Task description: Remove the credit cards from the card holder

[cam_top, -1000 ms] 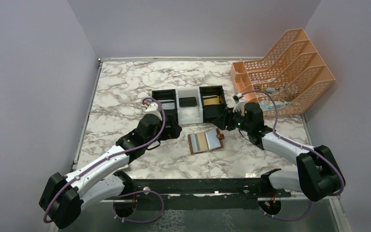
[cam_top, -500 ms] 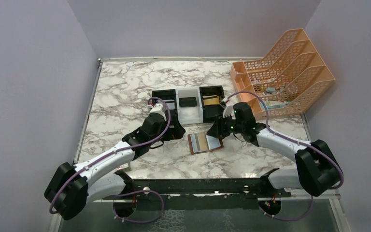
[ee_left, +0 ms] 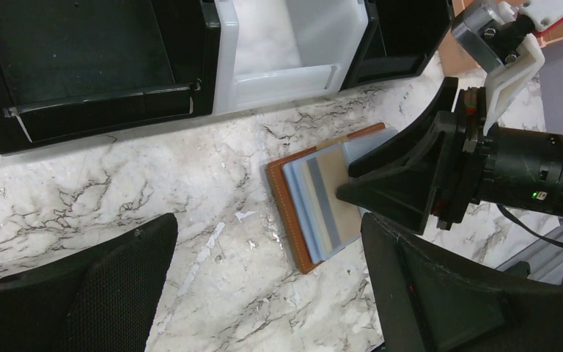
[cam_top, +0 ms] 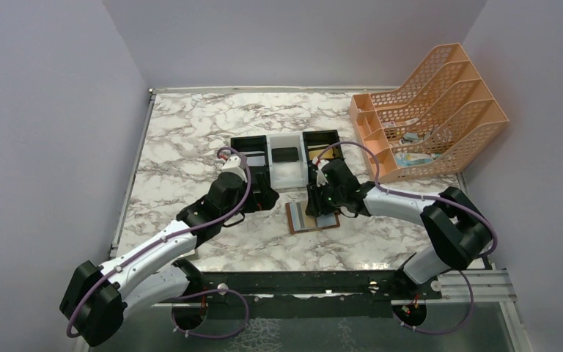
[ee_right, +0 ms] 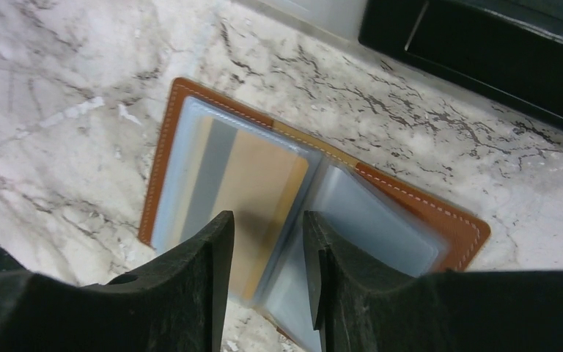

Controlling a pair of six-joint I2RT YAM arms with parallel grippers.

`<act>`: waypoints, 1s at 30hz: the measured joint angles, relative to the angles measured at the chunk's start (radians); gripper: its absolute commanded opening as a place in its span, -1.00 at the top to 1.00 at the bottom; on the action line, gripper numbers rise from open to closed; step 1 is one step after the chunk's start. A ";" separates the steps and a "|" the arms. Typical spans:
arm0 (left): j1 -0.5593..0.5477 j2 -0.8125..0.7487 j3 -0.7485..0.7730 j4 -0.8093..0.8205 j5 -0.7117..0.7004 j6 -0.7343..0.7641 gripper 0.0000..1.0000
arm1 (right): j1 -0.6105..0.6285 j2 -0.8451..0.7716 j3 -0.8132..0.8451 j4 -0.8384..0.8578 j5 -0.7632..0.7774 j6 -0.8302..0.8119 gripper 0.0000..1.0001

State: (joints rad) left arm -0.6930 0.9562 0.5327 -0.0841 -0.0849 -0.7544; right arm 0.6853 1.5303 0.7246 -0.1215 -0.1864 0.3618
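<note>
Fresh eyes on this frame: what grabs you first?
The open card holder lies on the marble at centre, a tan card showing in its clear pockets. The right gripper is down on it, jaws part-open over that card. The left gripper hangs wide open beside it, near the black-and-white tray.

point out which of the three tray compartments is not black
The middle compartment: it is white, with a dark card lying in it, while the left compartment and right compartment are black.
</note>
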 measured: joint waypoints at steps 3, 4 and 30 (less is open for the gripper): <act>0.000 -0.003 0.000 0.000 -0.003 0.000 -0.99 | 0.000 0.023 0.011 0.000 0.003 -0.002 0.34; 0.000 0.000 0.000 0.000 -0.003 0.000 -0.99 | 0.000 0.028 0.013 0.001 0.006 -0.002 0.38; -0.045 0.344 0.017 0.169 0.174 0.029 -0.48 | -0.151 0.087 -0.082 0.250 -0.237 0.032 0.98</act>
State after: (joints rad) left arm -0.7383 1.3003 0.5499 0.0845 0.0891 -0.7258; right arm 0.5339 1.6169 0.6426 0.1287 -0.4232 0.3935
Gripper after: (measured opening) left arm 0.764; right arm 0.015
